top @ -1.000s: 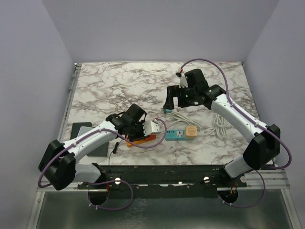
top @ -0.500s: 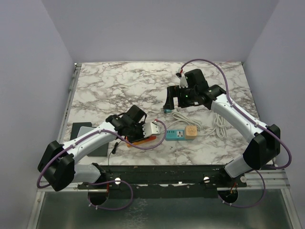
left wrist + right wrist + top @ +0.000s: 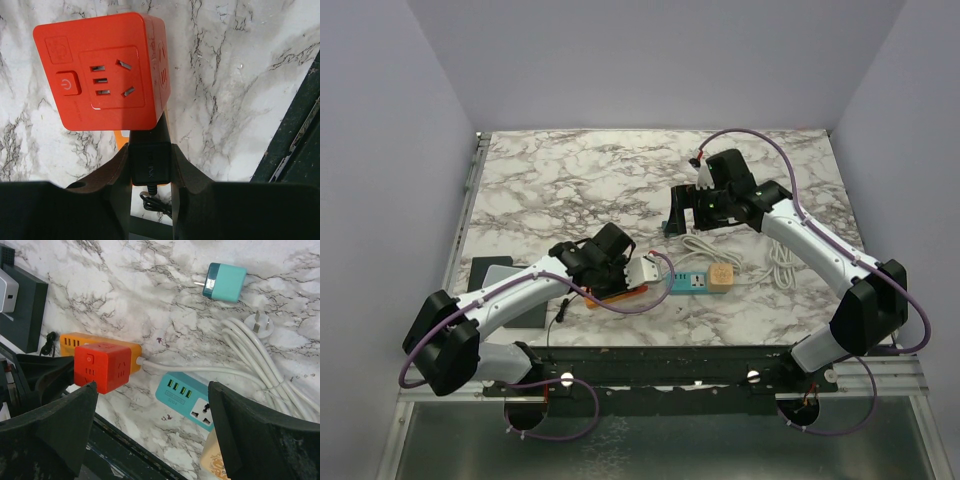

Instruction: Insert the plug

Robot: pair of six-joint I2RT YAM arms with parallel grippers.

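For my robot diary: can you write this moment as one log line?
left gripper: shut on black plug | plug: near red socket cube, not inserted | right gripper: open, holding nothing

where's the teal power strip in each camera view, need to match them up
Top external: the teal power strip lies low centre, near the table's front edge.
Left wrist: not in it; only the red cube socket and the black plug clamped in the jaws.
Right wrist: the strip lies lower middle, right of the red cube socket.
Shared landmark: the coiled white cord, right of the strip in the top and right wrist views.
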